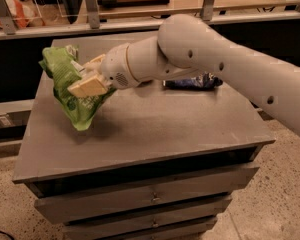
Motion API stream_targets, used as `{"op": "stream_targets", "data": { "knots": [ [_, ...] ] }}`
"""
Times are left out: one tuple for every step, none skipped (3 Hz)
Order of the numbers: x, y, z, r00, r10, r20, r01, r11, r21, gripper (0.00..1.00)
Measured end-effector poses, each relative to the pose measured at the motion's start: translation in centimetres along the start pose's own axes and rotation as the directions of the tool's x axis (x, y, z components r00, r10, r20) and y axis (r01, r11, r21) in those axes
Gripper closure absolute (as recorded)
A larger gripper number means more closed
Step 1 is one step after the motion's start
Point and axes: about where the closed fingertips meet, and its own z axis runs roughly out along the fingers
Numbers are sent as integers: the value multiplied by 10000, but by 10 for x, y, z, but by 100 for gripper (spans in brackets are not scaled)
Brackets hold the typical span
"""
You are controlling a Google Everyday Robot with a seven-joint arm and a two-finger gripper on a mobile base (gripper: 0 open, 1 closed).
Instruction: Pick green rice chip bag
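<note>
The gripper [85, 77] is out over the left side of the gray table [160, 129], and its two tan fingers [90, 87] are squeezed onto the green rice chip bag [80, 109], one on each side of the bag's middle; the bag hangs tilted in the grip, with its top near the back left corner of the table and its low corner pointing down at the table top; there is a dark shadow under it, so I think the bag is up in the air and not lying flat; this looks like the lifting part of the job, and the grab itself looks done; I think the next move is to raise the bag a bit higher and keep it steady, with the squeeze tight enough that it does not slide out; the bag is bright green, thin and crinkly, with lots of folds and some white print, so it could bend or slip if it swings; the fingers look flat, hard and blocky; the arm [215, 59] is white, smooth and round like a fat tube; the table top is flat, dull and a little scuffed, with drawers [150, 196] below it; a dark blue snack bag [192, 82] lies shiny and flat near the back, partly behind the arm, well apart from the green one.
</note>
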Motion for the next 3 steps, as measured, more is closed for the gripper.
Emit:
{"op": "stream_targets", "data": {
  "knots": [
    [-27, -10, -10, 9919, -420, 1196, 455, 9986, -267, 100],
    [-53, -20, -22, 9768, -502, 2083, 640, 9962, -599, 100],
    [-53, -19, -22, 9768, -503, 2083, 641, 9961, -600, 100]
  ]
}}
